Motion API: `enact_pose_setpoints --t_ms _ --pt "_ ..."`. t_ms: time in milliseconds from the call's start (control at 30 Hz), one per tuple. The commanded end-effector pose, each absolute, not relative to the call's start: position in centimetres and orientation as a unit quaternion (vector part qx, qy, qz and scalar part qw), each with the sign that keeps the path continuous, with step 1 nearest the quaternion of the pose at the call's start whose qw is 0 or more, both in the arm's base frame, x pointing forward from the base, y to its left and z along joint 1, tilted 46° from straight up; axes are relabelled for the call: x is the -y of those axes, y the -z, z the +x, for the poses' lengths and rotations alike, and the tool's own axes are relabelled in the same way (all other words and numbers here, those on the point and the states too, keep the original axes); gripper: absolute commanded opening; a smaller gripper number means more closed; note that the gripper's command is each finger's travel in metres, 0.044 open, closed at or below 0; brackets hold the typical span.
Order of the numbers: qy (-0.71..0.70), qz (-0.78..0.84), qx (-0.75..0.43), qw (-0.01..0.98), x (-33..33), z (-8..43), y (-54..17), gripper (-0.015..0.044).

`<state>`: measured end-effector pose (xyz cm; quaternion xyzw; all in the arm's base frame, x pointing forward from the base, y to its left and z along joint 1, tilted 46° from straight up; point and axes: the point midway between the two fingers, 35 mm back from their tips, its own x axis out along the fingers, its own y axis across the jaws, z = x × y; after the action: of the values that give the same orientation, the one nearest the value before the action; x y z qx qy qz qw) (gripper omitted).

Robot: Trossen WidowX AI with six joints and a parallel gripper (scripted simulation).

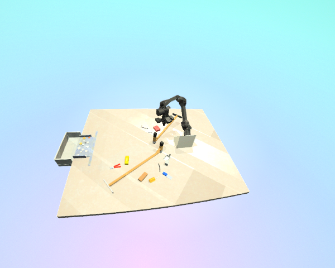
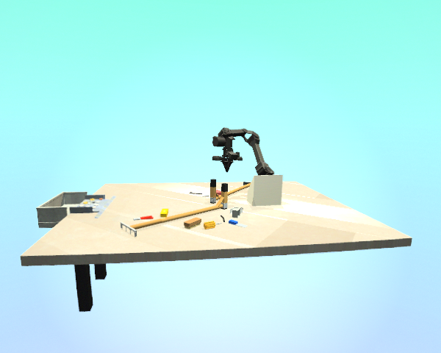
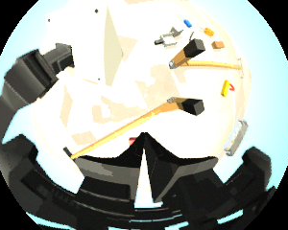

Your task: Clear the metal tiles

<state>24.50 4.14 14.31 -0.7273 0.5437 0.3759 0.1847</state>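
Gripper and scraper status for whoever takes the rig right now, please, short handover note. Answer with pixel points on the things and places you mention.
Gripper (image 1: 163, 124) (image 2: 227, 170) (image 3: 144, 134): shut, holding nothing, above the table.
Long-handled tools: the dark-headed one (image 1: 166, 128) (image 2: 239, 188) (image 3: 115, 136), probably the scraper, and the rake-headed one (image 1: 134, 167) (image 2: 175, 217) (image 3: 213, 64) both lie on the table.
Tiles (image 1: 86, 151): on the bench plate (image 1: 89, 164), beside the catch box (image 1: 62, 159) (image 2: 53, 216).
Done: no clearing evident.
Left: grasp scraper, clear tiles, lay it down, release.

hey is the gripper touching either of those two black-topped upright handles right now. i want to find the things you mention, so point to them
Apart: the exterior view shows the gripper (image 1: 163, 124) (image 2: 226, 170) (image 3: 144, 134) with background between its fingertips and both black-topped handles (image 1: 154, 137) (image 2: 224, 195) (image 3: 189, 53) below.
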Motion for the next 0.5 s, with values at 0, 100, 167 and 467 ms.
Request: enact_pose_setpoints --t_ms 0,100,167,467 --pt "-0.346 -0.717 -0.565 0.216 -2.6 23.6 -14.8 0.0" --pt "-0.327 -0.71 -0.576 0.238 -1.8 23.1 -15.2 0.0" --pt "-0.314 -0.705 -0.584 0.252 -1.2 22.8 -15.4 0.0" --pt "-0.252 -0.679 -0.613 0.315 1.2 21.1 -16.2 0.0"
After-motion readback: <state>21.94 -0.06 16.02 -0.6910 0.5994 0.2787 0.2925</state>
